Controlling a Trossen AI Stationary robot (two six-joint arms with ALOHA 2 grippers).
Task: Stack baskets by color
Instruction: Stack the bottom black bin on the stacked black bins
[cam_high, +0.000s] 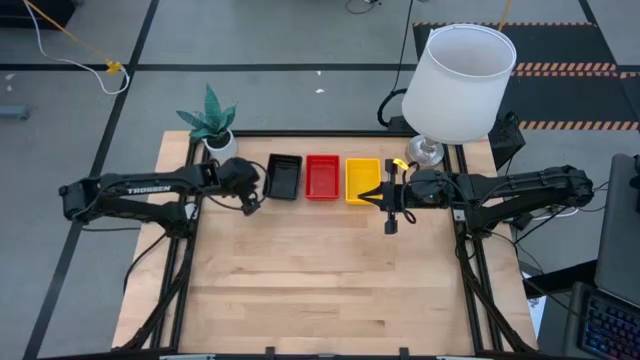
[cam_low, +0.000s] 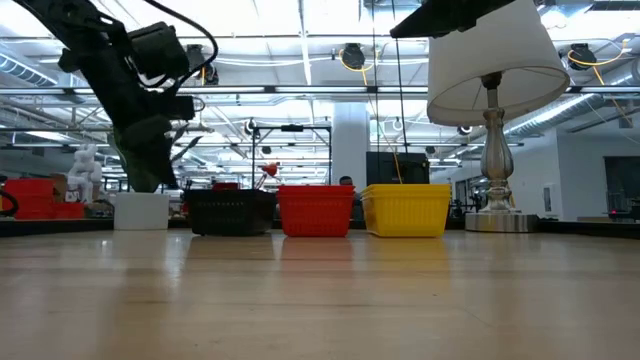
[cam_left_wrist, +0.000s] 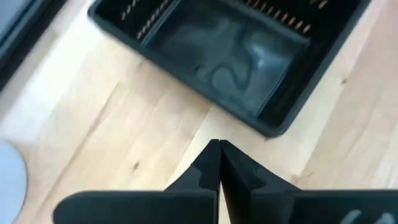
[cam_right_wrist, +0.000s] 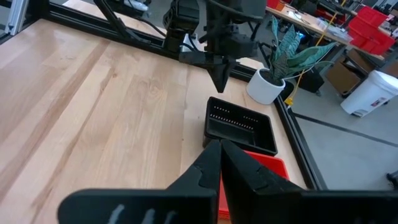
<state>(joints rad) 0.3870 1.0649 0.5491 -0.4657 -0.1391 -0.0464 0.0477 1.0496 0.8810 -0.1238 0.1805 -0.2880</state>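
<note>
Three basket stacks in a row along the far edge of the wooden table (cam_high: 300, 270), by color: black baskets (cam_high: 284, 176) on the left, red baskets (cam_high: 322, 176) in the middle, yellow baskets (cam_high: 362, 179) on the right. Stacks close beside one another, narrow gaps between, all upright. In the low view, black (cam_low: 232, 212), red (cam_low: 316, 210) and yellow (cam_low: 406, 209) side by side, roughly equal in height.

Left gripper (cam_high: 252, 203) above the table just left of the black stack, fingers pressed together, holding nothing. Left wrist view: closed fingertips (cam_left_wrist: 219, 149) meeting in a point over bare wood, black basket (cam_left_wrist: 230, 50) just ahead.

Right gripper (cam_high: 372, 197) just beside the yellow stack, on its right side, fingers likewise shut and empty. Right wrist view: closed tips (cam_right_wrist: 220, 149) with black basket (cam_right_wrist: 241, 127) and a red basket edge (cam_right_wrist: 261, 168) beyond.

Potted plant (cam_high: 212, 122) at the far left corner of the table, white lamp (cam_high: 458, 84) at the far right corner.
</note>
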